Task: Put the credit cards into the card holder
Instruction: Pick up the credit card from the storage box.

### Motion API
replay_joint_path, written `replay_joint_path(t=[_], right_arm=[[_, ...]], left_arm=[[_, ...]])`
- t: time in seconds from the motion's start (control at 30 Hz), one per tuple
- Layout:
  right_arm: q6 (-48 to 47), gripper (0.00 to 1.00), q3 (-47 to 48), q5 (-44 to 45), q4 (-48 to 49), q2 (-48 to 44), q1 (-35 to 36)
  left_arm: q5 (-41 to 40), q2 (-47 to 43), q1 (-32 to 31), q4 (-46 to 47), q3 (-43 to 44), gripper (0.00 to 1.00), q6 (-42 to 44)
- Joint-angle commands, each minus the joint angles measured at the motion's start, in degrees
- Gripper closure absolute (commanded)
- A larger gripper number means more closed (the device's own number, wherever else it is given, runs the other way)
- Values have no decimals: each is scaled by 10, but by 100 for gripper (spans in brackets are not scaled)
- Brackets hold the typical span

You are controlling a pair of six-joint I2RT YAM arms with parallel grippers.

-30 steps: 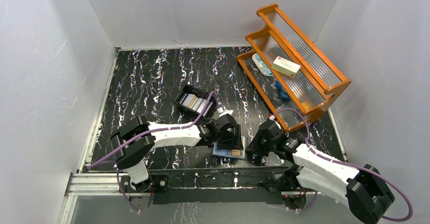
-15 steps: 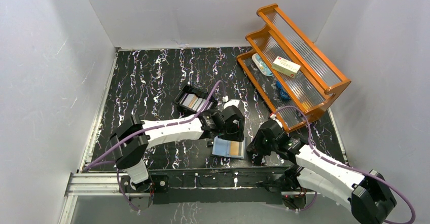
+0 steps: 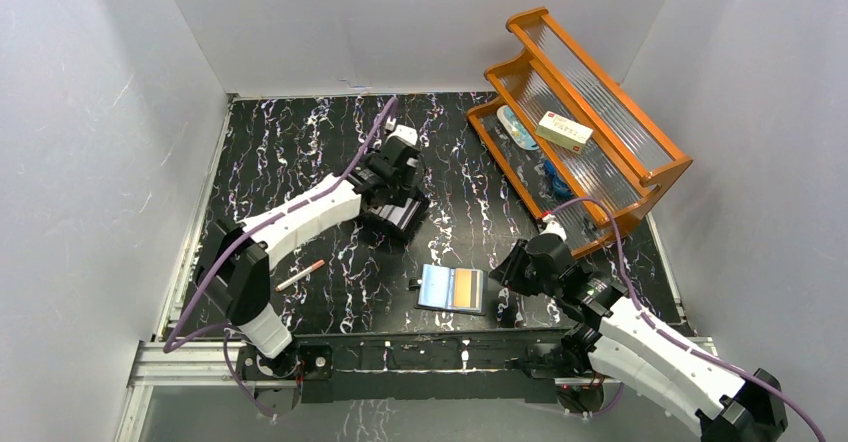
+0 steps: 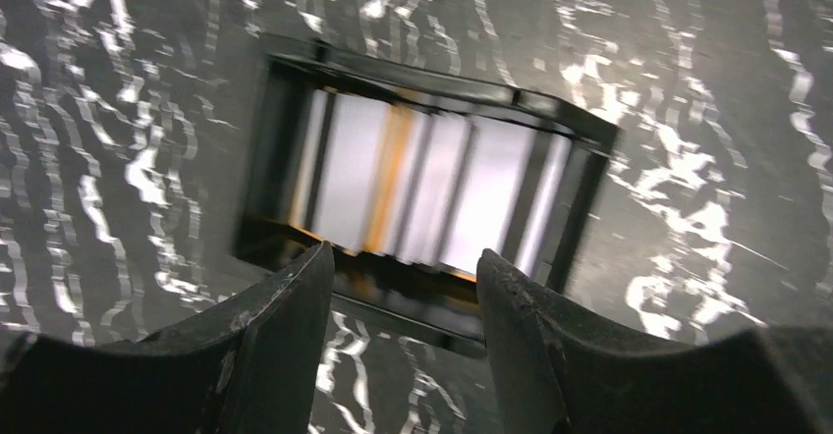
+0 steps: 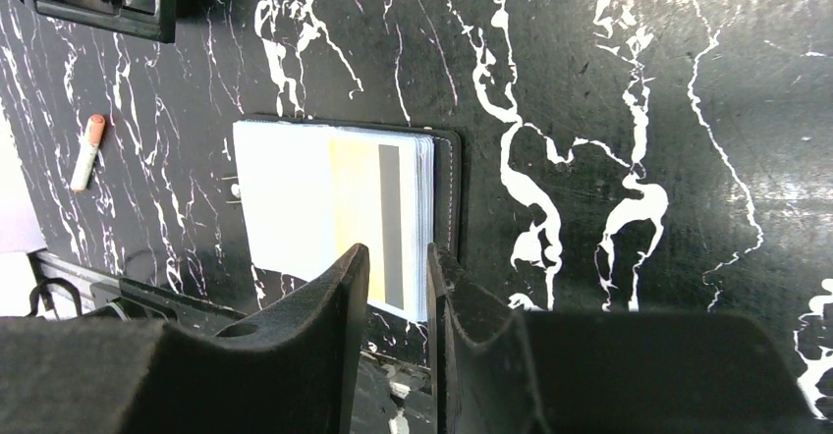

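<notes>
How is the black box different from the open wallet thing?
The box has raised walls and a row of cards; the card holder lies open and flat. The box sits farther back; the card holder lies near the front edge. Both are black and hold cards.

The desk [image 3: 300, 152] has a smooth black marble-look top with white veins and a faint sheen. Near its near edge, the card holder [image 5: 447, 198] shows matt black leather-like edging with a stitched seam, around a smooth plastic card [image 5: 363, 218]. The box [image 4: 584, 198] looks like rigid matt black plastic. At the far right corner stands a rack [image 3: 665, 170] of varnished orange-brown wood with ribbed clear shelves [image 3: 600, 122], bearing a cardboard carton [image 3: 563, 132].
</notes>
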Motion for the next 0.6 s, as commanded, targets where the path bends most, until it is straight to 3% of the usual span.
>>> replay_joint_path(t=[0.0,0.2,0.57], right_arm=[[-12,63,26,29,-10,-13,2],[-17,63,39,33,-17,-11,2],[-17,63,43,48,-27,-22,2]], left_arm=[[-30,-11,44,42,-10,46,144],[-4,55,79,101,-25,46,218],[21,120,85,154,-41,44,243]])
